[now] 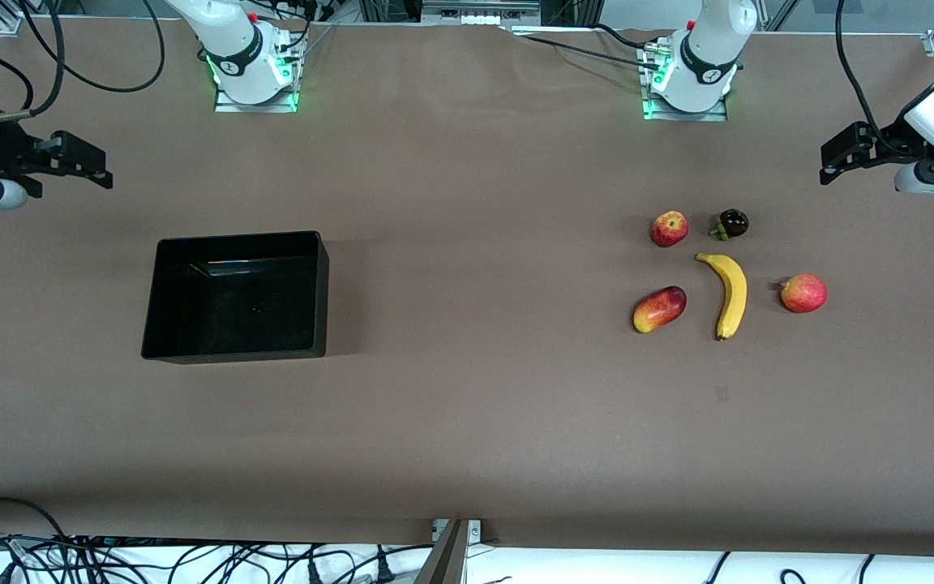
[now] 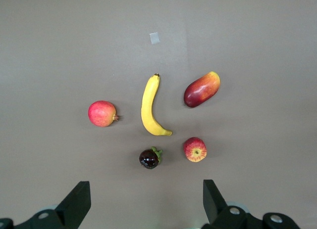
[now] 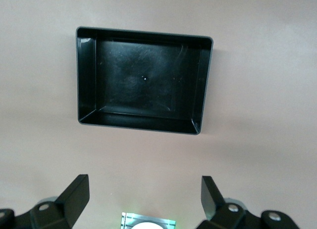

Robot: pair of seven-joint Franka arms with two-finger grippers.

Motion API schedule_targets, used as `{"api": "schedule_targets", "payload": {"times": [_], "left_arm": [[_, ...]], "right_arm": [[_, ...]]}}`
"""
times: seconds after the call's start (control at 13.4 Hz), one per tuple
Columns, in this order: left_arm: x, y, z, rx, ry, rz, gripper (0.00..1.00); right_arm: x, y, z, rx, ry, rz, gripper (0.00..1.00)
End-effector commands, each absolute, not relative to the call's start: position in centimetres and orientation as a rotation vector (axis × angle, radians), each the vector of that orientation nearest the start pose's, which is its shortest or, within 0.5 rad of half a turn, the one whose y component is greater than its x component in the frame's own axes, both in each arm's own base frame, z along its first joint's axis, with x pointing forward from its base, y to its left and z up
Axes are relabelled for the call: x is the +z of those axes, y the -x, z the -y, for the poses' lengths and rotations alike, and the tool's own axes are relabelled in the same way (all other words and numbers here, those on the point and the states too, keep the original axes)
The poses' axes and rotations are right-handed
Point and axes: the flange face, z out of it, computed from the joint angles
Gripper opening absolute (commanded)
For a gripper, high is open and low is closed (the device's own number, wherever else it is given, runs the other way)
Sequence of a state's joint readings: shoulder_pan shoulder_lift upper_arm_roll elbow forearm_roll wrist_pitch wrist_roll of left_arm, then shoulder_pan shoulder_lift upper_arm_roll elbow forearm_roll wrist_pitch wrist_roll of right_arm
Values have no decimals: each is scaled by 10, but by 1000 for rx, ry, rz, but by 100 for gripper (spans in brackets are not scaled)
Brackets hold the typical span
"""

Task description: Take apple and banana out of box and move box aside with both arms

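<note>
The yellow banana [image 1: 730, 290] lies toward the left arm's end of the table, also in the left wrist view [image 2: 150, 106]. The small red apple with yellowish patches [image 1: 668, 229] sits farther from the front camera than the banana, also in the left wrist view [image 2: 195, 149]. The black box [image 1: 236, 354] stands empty toward the right arm's end, also in the right wrist view [image 3: 143, 33]. My left gripper [image 1: 844, 158] [image 2: 146, 189] is open and empty, up in the air at its end of the table. My right gripper [image 1: 86, 162] [image 3: 144, 182] is open and empty, high at its end.
A red-yellow mango [image 1: 659, 309], a dark mangosteen [image 1: 732, 224] and another round red fruit [image 1: 803, 293] lie around the banana. A small grey mark [image 1: 721, 393] is on the table nearer the front camera. The arm bases [image 1: 254, 73] [image 1: 690, 81] stand along the table's top edge.
</note>
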State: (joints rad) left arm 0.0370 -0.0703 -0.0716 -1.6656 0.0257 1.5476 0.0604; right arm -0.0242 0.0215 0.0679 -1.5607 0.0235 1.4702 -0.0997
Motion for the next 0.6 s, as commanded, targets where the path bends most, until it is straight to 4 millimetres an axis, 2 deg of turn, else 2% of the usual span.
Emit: {"api": "schedule_targets", "payload": {"times": [0.0, 0.52], "left_arm": [[622, -531, 16, 81, 3086, -135, 100], [622, -531, 19, 81, 3084, -147, 100]], "right_arm": [[610, -537, -40, 170, 3104, 223, 100], [607, -547, -40, 152, 3071, 239, 100]]}}
